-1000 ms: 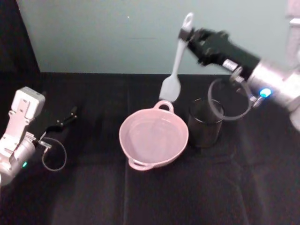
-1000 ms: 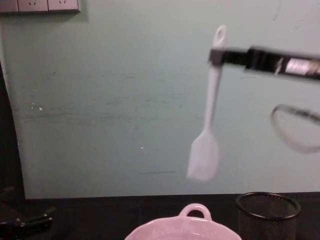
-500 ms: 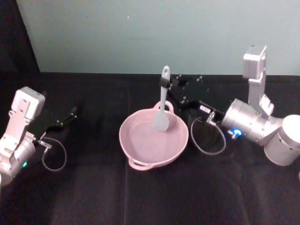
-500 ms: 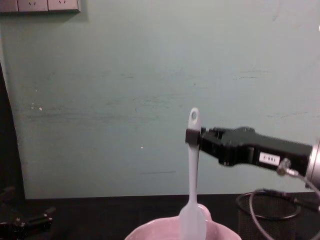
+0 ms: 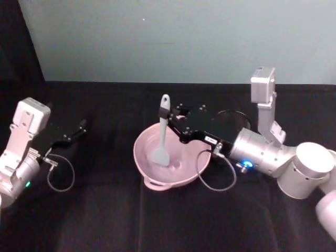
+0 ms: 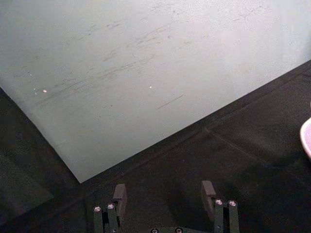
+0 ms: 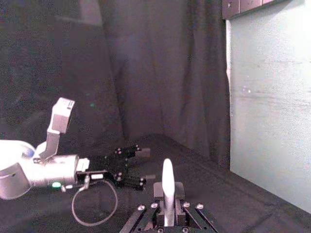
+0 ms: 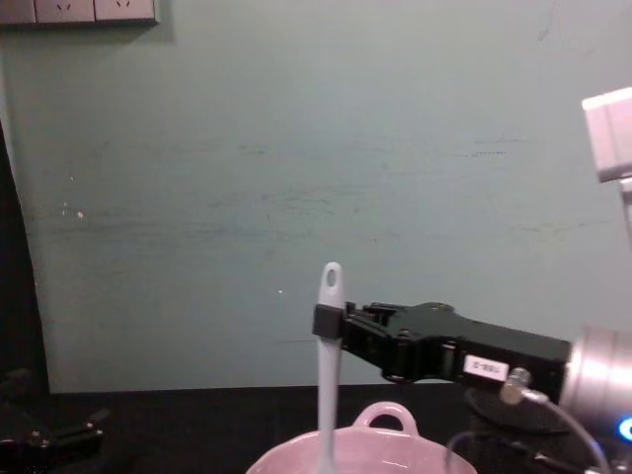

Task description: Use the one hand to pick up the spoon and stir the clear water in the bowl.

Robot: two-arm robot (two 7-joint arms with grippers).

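Pinching spoon point(image 5: 163, 131) handle, R hand point(image 5: 169, 114) jaws hold blade in bowl point(image 5: 140, 164); L hand point(image 6: 164, 187) parked, jaws spread.

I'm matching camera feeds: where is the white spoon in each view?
Head: spoon centre, blade in the bowl, held by the right tool.
Chest: spoon low centre, rising from the bowl.
Right wrist: spoon between the tool's fingers.
Left wrist: bowl rim beyond the open left tool.
Landmark: the bowl.

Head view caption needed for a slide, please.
Right hand holds the spoon, blade down in the pink bowl; left hand parked at left.
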